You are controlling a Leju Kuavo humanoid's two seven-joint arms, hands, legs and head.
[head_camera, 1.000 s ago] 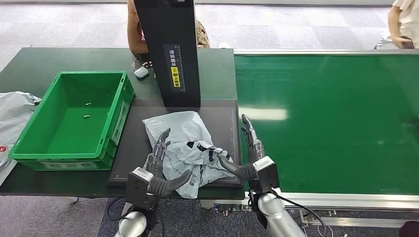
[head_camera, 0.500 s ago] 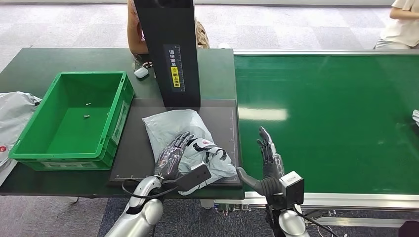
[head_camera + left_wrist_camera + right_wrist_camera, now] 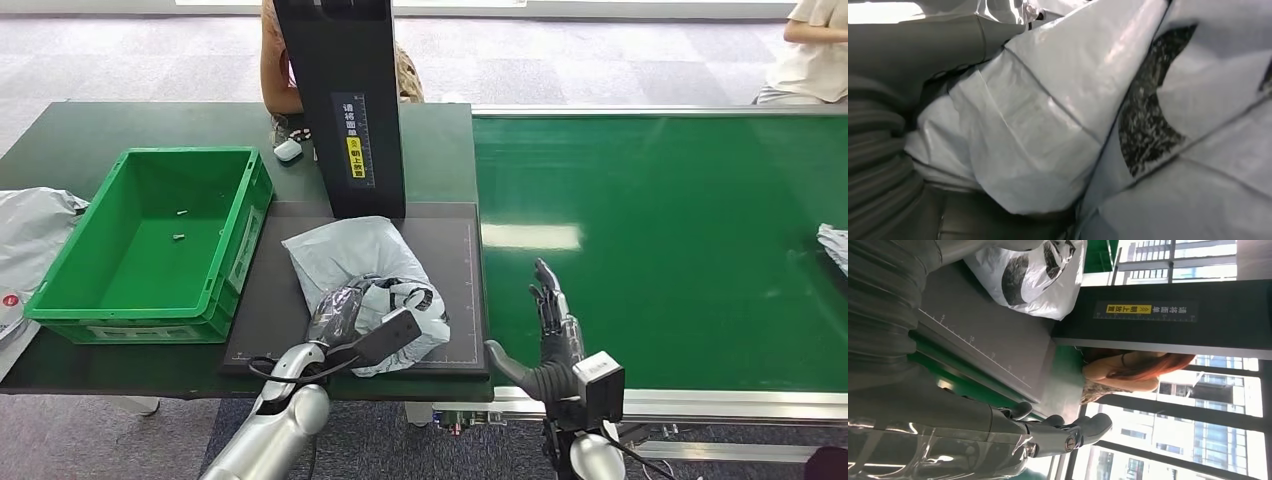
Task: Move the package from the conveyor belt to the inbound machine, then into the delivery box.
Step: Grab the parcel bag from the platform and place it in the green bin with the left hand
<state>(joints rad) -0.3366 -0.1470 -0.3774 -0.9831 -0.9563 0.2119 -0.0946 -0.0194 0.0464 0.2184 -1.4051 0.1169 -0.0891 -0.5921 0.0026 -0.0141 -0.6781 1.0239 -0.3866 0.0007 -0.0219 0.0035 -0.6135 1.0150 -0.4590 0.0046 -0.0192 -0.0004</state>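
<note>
The grey plastic package (image 3: 355, 265) lies on the black platform (image 3: 450, 250) of the inbound machine, in front of its black tower (image 3: 340, 100). My left hand (image 3: 345, 318) grips the package's near end, with its fingers curled into the bunched film. In the left wrist view the crumpled package (image 3: 1073, 125) sits right against the thumb (image 3: 923, 40). My right hand (image 3: 548, 335) is open, fingers spread, over the near edge of the green conveyor belt (image 3: 680, 230), apart from the package. The right wrist view shows the package (image 3: 1033, 275) on the platform.
An empty green delivery box (image 3: 240, 235) stands left of the platform. Grey bags (image 3: 30, 230) lie at the table's left edge. Another grey package (image 3: 832, 242) sits at the belt's right edge. One person stands behind the tower and another sits at the far right.
My left hand has closed on the package's near end and bunched it up. The right hand has drawn away to the right over the belt. A second package has come in at the belt's right edge.
</note>
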